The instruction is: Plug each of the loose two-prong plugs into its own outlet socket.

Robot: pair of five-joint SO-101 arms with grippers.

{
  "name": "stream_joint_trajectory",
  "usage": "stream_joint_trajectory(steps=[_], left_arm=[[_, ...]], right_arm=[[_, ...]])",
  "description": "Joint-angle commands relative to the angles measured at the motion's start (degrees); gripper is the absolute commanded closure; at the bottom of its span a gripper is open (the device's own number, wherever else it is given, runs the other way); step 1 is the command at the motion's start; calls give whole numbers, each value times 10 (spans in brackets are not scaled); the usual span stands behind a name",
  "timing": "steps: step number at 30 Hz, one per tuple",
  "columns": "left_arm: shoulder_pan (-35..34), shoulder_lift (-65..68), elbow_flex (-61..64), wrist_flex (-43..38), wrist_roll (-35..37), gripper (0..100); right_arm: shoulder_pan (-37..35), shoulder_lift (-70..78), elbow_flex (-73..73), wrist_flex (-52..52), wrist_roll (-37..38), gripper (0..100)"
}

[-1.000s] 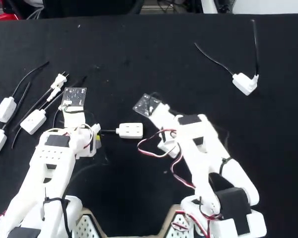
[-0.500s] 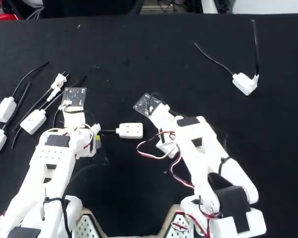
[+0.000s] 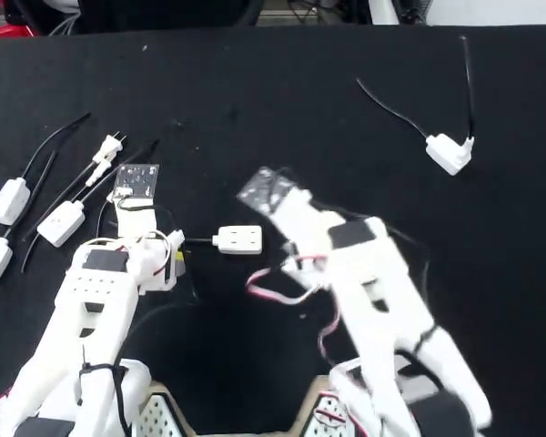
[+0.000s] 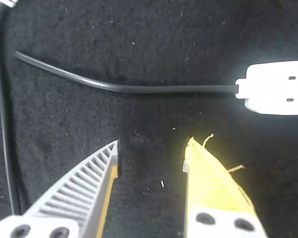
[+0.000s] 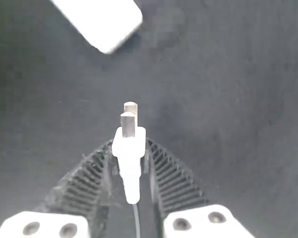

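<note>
At tabletop point(image 3: 346, 91) centre lies socket point(image 3: 237, 238) | right hand point(image 5: 130, 146) grips plug point(image 5: 129, 136), prongs point(image 5: 129, 111) forward, apart from socket | left hand point(image 4: 151, 151) wide beside cord point(image 4: 139, 89) | next, as I judge: square prongs to slots point(image 4: 291, 78), brace socket | right wrist view gives prong line; left wrist view, slots; high view, overall layout

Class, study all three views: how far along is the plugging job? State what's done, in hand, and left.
Done: one plug looks plugged in at the far right. In hand: the right gripper is shut on a two-prong plug, near the outlet socket; the left gripper is open near that socket's cord. Left: inserting this plug, then the two loose plugs beside the other sockets.
</note>
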Motion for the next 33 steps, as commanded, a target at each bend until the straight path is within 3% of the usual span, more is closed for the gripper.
stream_joint_trajectory(steps=[1,13,16,27,33], left_arm=[[-5,-47,-2,-2,10,784],[-5,-337,126,-7,31,784],[-5,-410,158,-7,68,784],[2,-658,259,17,84,784],[26,-650,255,28,80,782]], right_arm=[[-86,-55,-36,-22,-62,988],[-205,37,34,-282,-239,988],[-222,35,66,-329,-275,988],[-277,-35,169,-419,-280,988],[-277,-106,177,-417,-282,988]])
